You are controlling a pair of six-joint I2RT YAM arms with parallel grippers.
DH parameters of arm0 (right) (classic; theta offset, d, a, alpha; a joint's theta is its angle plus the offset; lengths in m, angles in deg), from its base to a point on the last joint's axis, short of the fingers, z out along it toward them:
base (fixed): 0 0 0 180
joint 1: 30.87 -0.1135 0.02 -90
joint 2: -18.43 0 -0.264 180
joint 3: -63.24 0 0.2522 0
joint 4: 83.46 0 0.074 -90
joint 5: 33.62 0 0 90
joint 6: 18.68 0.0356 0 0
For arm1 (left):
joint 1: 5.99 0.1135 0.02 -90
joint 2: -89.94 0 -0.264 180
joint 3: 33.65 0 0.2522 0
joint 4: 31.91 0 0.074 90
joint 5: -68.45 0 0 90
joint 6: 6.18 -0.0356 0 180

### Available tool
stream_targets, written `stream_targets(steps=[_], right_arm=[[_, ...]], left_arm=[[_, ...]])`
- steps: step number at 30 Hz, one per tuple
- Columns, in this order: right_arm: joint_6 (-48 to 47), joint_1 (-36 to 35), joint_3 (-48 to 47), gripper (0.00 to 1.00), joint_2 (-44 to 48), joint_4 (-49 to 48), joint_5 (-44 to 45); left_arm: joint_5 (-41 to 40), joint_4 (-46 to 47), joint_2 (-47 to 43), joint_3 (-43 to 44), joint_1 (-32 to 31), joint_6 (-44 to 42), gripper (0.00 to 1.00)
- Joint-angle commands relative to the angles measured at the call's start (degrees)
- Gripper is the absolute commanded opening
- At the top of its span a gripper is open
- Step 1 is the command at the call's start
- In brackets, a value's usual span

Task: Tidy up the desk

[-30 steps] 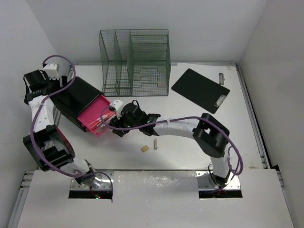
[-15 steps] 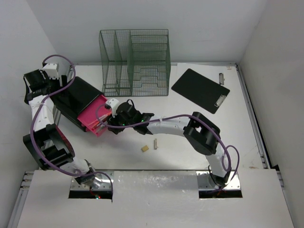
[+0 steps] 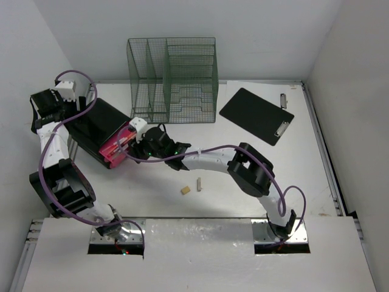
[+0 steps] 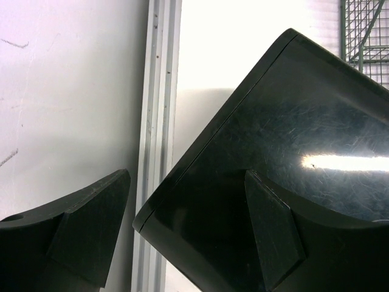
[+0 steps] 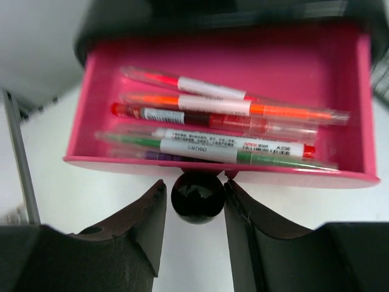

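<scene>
On the white desk (image 3: 243, 182) a black drawer box (image 3: 100, 125) stands at the left, its pink drawer (image 3: 115, 151) pulled out only a little. In the right wrist view the drawer (image 5: 346, 91) holds several pens (image 5: 231, 131). My right gripper (image 5: 194, 196) is closed around the drawer's round black knob (image 5: 196, 196); it shows in the top view (image 3: 130, 148) at the drawer's front. My left gripper (image 4: 187, 176) is open and straddles the box's back corner (image 4: 292, 121), one finger over the lid and one beside the wall rail; it shows in the top view (image 3: 51, 104).
A green wire file organizer (image 3: 173, 79) stands at the back. A black clipboard (image 3: 255, 114) lies to its right, with a small metal clip (image 3: 282, 97) beyond it. Two small wooden pieces (image 3: 185, 190) (image 3: 199, 184) lie near the middle front.
My right gripper has moved left toward the black box, and the pink drawer has slid part of the way in. The left arm has not moved.
</scene>
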Motion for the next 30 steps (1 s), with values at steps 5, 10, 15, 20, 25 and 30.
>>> stream_targets(steps=[5, 10, 15, 20, 25, 30], right_arm=[[0.5, 0.2, -11.8, 0.42, -6.3, -9.8, 2.7], [-0.7, 0.5, -18.5, 0.43, -12.8, -10.1, 4.9], [-4.1, 0.8, -23.0, 0.44, -14.4, -11.5, 4.9], [-5.0, 0.7, -22.7, 0.44, -14.5, -12.3, 5.1], [-3.8, 0.7, -15.1, 0.44, -11.5, -14.2, 6.0], [-0.2, 0.7, -8.7, 0.53, -10.0, -16.9, 11.2]], left_arm=[[-0.7, -5.2, 2.4, -2.5, -0.2, -2.5, 0.75], [-0.8, -5.1, 2.6, -2.8, -0.2, -2.8, 0.75], [-1.4, -5.0, 2.5, -2.8, -0.2, -3.1, 0.75], [-1.8, -5.0, 2.2, -2.8, -0.2, -3.1, 0.75], [-2.1, -5.2, 2.2, -2.9, -0.2, -3.4, 0.75], [-2.0, -5.0, 2.4, -2.9, -0.2, -3.2, 0.75]])
